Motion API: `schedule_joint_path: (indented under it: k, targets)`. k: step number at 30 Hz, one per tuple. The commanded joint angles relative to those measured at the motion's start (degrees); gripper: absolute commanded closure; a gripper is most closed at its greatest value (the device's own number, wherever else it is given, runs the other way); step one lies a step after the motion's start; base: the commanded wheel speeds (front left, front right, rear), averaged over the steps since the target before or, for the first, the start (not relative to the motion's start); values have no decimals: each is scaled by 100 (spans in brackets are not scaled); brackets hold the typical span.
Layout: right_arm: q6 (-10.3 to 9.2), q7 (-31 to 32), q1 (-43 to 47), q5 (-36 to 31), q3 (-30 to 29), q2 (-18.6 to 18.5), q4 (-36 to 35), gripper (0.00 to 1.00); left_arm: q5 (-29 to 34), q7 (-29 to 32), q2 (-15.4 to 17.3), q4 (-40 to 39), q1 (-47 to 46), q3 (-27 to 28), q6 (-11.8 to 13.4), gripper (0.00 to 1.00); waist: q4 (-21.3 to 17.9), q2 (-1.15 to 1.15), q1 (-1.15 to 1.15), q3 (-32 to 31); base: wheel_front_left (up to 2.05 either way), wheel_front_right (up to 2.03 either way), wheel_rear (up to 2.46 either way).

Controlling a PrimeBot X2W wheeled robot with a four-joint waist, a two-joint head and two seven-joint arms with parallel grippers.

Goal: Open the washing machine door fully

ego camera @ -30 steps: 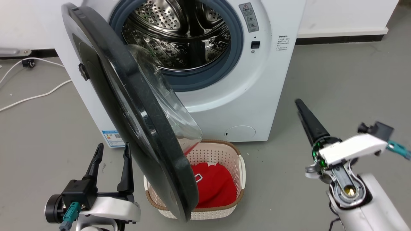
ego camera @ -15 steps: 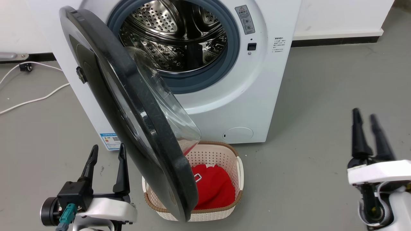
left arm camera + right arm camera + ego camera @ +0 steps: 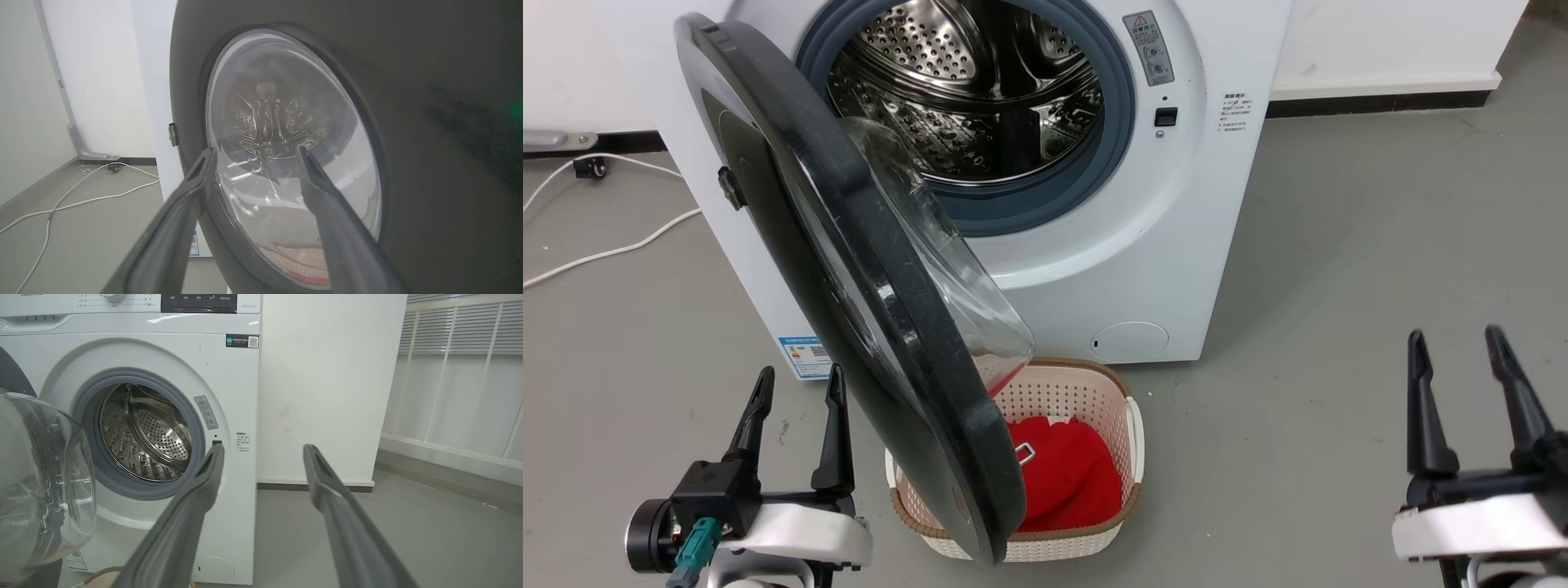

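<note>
The white washing machine [image 3: 1143, 245] stands ahead with its steel drum [image 3: 968, 82] exposed. Its black round door [image 3: 866, 278] hangs out toward me at roughly a right angle to the front, hinged on the left, the clear glass bowl [image 3: 947, 278] bulging to the right. My left gripper [image 3: 799, 378] is open at the lower left, just left of the door's outer face and apart from it. In the left wrist view the door [image 3: 429, 122] looms close past the left gripper [image 3: 253, 153]. My right gripper [image 3: 1455, 339] is open at the lower right, far from the machine [image 3: 241, 400], holding nothing.
A cream perforated basket [image 3: 1123, 425] with red cloth [image 3: 1062, 474] sits on the grey floor under the door's lower edge. White cables [image 3: 613, 245] trail on the floor at the left. A white wall [image 3: 327, 388] stands right of the machine.
My right arm has swung from reaching toward the machine back to the lower right, and its fingers have stayed open. The door and left gripper hold the same pose; the camera shifted slightly.
</note>
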Motion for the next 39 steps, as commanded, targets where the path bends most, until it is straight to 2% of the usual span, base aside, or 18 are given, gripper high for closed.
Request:
schedule_joint_path:
  k: [1,12,26,27,28,34,39]
  targets:
    - [-4,9,117,9,15,20,21,0,26,-15,-1,-23,-7,-12,-22,0,0,0,0,1,0,0,0]
    - [-4,-87,290,206,129,22,497,0,65,-15,-1,14,-2,-27,-35,0,-20,0,0,-26,0,0,0]
    - [-4,-147,161,278,180,23,682,0,90,-15,-1,18,-36,-28,-35,0,-15,0,0,-25,0,0,0]
    - [-4,-149,158,291,184,23,692,0,74,-15,-1,-4,-39,-26,-37,22,-18,0,0,-26,0,0,0]
    - [-4,-152,156,297,185,23,703,0,25,-15,-1,-29,-37,-23,-40,100,-20,0,0,-27,0,0,0]
    - [-4,-161,136,344,195,23,755,0,-40,-15,-1,-400,-68,38,6,100,-21,0,0,-33,0,0,0]
    - [-4,-151,116,380,193,22,785,0,-199,-15,-1,-1181,-194,74,125,100,-14,0,0,-27,0,0,0]
